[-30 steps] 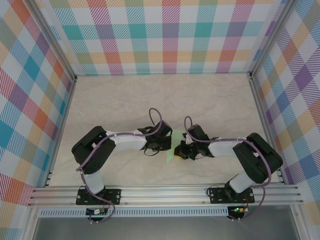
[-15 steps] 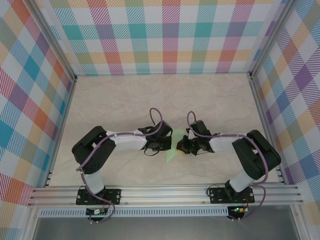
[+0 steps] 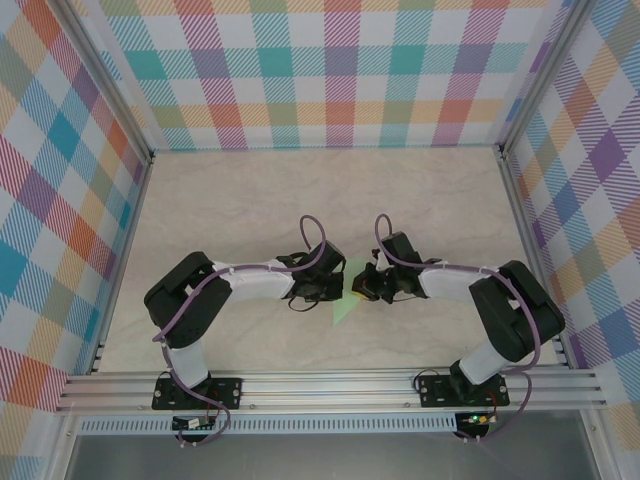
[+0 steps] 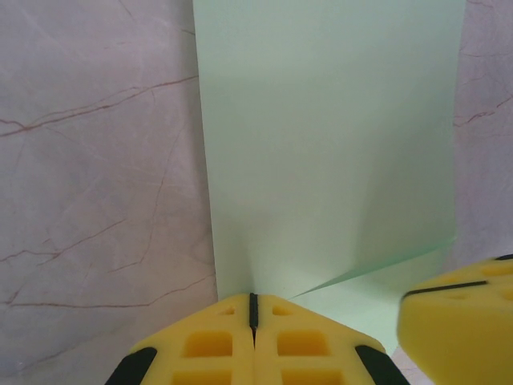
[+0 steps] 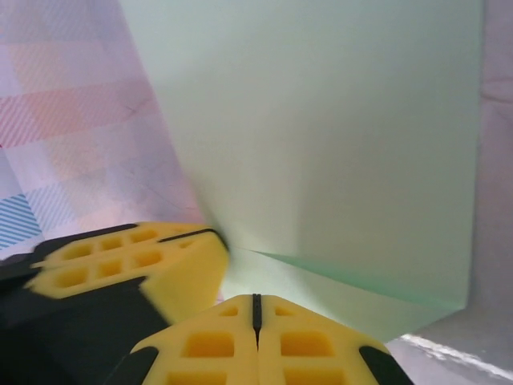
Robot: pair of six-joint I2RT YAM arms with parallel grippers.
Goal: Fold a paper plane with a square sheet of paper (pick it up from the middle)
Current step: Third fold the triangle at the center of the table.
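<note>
- Left gripper (image 4: pixel 253 303) — jaws fully closed, with the sheet (image 4: pixel 329 144) apparently nipped at their seam. The right gripper (image 5: pixel 256 303) is likewise closed on the sheet's near edge, and the two grippers almost touch.
- The sheet sits between the grippers, towards the near middle of the table (image 3: pixel 250 200). Part of it is raised, and a slanting crease runs from the pinch.
- To do this well, I judge: hold both pinches firm, move only the right wrist so the thin paper neither tears nor buckles, and line up the edges before pressing.
- The table is pale, marble-look and smooth — paper may slide on it.
- Walls (image 3: pixel 340 70): bright plaid on three sides, with rails (image 3: pixel 330 383) at the near edge.

Bright, even light; blurred wrist-view foregrounds
</note>
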